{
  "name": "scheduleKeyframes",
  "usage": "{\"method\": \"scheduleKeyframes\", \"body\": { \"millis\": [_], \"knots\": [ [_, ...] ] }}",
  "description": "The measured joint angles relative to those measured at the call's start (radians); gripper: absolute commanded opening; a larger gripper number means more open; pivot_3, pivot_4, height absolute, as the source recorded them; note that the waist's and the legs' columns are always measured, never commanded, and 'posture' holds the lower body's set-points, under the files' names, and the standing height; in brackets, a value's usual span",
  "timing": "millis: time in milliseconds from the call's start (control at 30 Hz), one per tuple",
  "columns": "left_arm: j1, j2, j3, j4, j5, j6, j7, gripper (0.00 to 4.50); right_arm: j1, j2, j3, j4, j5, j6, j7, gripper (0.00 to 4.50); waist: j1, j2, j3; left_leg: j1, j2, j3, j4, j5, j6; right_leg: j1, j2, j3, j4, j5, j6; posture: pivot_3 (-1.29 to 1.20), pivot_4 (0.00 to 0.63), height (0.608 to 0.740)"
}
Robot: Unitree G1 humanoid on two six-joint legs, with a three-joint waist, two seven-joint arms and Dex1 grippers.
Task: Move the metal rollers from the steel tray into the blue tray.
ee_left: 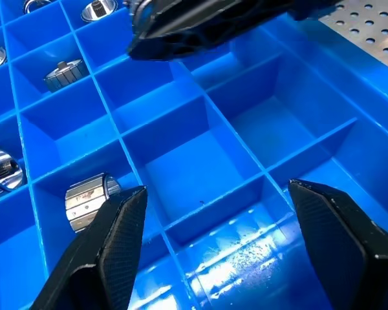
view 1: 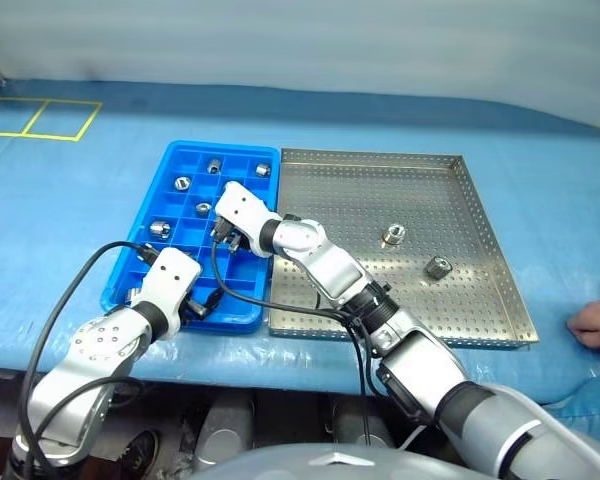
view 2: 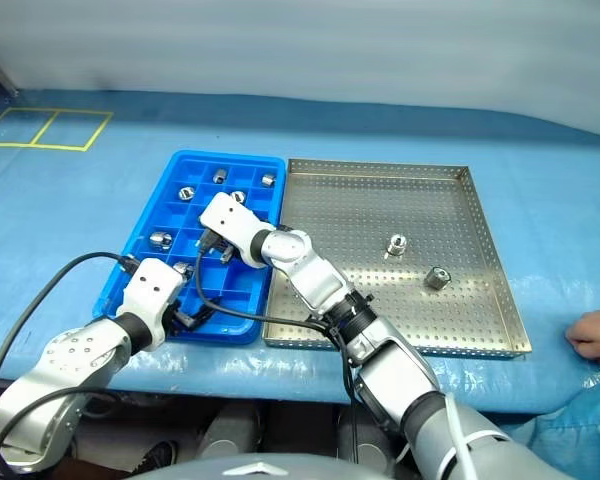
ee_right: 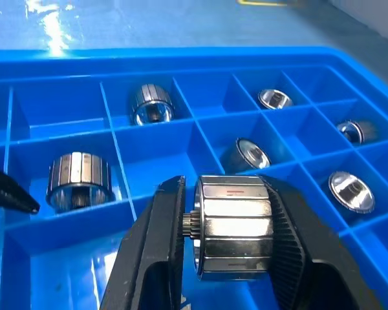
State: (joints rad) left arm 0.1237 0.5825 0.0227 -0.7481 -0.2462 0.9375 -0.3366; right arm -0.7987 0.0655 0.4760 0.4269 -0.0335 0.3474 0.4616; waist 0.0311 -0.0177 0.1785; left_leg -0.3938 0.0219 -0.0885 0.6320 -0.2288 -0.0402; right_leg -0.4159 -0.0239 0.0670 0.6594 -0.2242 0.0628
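No text, label, brand name or number can be read anywhere in these pictures. The clearest sign-like marking is a set of yellow lines (view 1: 40,118) on the blue counter (view 1: 70,190) at its far left corner, forming two adjoining boxes with no writing in or beside them.
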Motion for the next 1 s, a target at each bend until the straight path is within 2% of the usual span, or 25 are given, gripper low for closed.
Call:
{"method": "scheduleKeyframes", "body": {
  "millis": [67,133,167,267,433,567,733,867,1000],
  "knots": [
    [-0.004,-0.019,-0.004,-0.001,0.000,0.011,0.010,3.82,-0.012,0.010,-0.015,0.042,0.000,-0.012,0.004,1.30,0.007,0.000,0.000,0.000,0.000,0.000,-0.001,0.000,0.000,0.000,0.000,0.000,0.000,0.001,-0.003,0.30,0.150,0.740],
    [-0.008,-0.030,-0.010,-0.003,0.000,0.018,0.020,3.82,-0.015,0.014,-0.030,0.087,0.000,-0.011,0.014,2.09,0.012,0.000,0.000,0.000,0.000,0.000,-0.003,0.000,0.000,-0.001,0.000,0.000,0.000,0.001,-0.004,0.30,0.150,0.740],
    [-0.008,-0.030,-0.011,-0.004,0.000,0.019,0.022,3.82,-0.015,0.015,-0.034,0.096,0.000,-0.010,0.015,2.28,0.013,0.000,0.000,0.000,0.000,-0.001,-0.003,0.000,-0.001,-0.001,0.000,-0.001,0.000,0.001,-0.004,0.30,0.150,0.740],
    [-0.016,-0.033,-0.014,-0.004,0.000,0.032,0.030,3.82,-0.016,0.023,-0.062,0.111,0.000,-0.014,0.006,3.27,0.013,0.000,0.000,0.000,0.000,-0.001,-0.004,0.000,-0.001,-0.001,0.000,-0.001,0.000,0.000,-0.004,0.29,0.150,0.740],
    [-0.045,-0.053,-0.033,0.002,0.000,0.039,0.031,3.82,-0.013,0.037,-0.132,0.075,0.006,-0.040,-0.033,3.27,0.013,0.000,0.000,0.000,0.000,-0.001,-0.004,0.001,-0.002,-0.001,0.000,-0.001,0.000,0.000,-0.004,0.26,0.150,0.740],
    [-0.083,-0.076,-0.053,0.006,-0.006,0.034,0.027,3.82,0.039,-0.005,-0.153,-0.110,0.006,0.006,-0.036,3.27,0.014,0.000,0.000,-0.001,0.000,-0.002,-0.004,0.001,-0.002,-0.001,0.000,-0.002,-0.001,0.000,-0.004,0.22,0.150,0.740],
    [-0.161,-0.106,-0.076,0.045,-0.018,0.007,0.004,3.82,0.224,-0.165,-0.241,-0.480,0.000,0.216,-0.072,3.27,0.015,0.000,0.000,-0.002,-0.002,-0.003,-0.003,0.001,-0.002,0.000,-0.002,-0.003,-0.001,0.000,-0.004,0.16,0.150,0.740],
    [-0.213,-0.111,-0.118,0.106,-0.012,-0.013,-0.013,3.82,0.334,-0.260,-0.354,-0.632,-0.021,0.363,-0.137,3.27,-0.002,0.000,0.000,-0.001,-0.001,-0.002,-0.003,0.001,-0.002,0.000,-0.001,-0.002,0.000,0.000,-0.004,0.10,0.150,0.740],
    [-0.249,-0.117,-0.146,0.147,-0.012,-0.034,-0.036,3.82,0.417,-0.310,-0.409,-0.707,-0.031,0.442,-0.166,3.27,-0.030,0.000,0.000,-0.001,-0.001,-0.002,-0.003,0.001,-0.002,-0.001,-0.001,-0.002,0.000,0.000,-0.003,0.06,0.150,0.740]
  ]
}}
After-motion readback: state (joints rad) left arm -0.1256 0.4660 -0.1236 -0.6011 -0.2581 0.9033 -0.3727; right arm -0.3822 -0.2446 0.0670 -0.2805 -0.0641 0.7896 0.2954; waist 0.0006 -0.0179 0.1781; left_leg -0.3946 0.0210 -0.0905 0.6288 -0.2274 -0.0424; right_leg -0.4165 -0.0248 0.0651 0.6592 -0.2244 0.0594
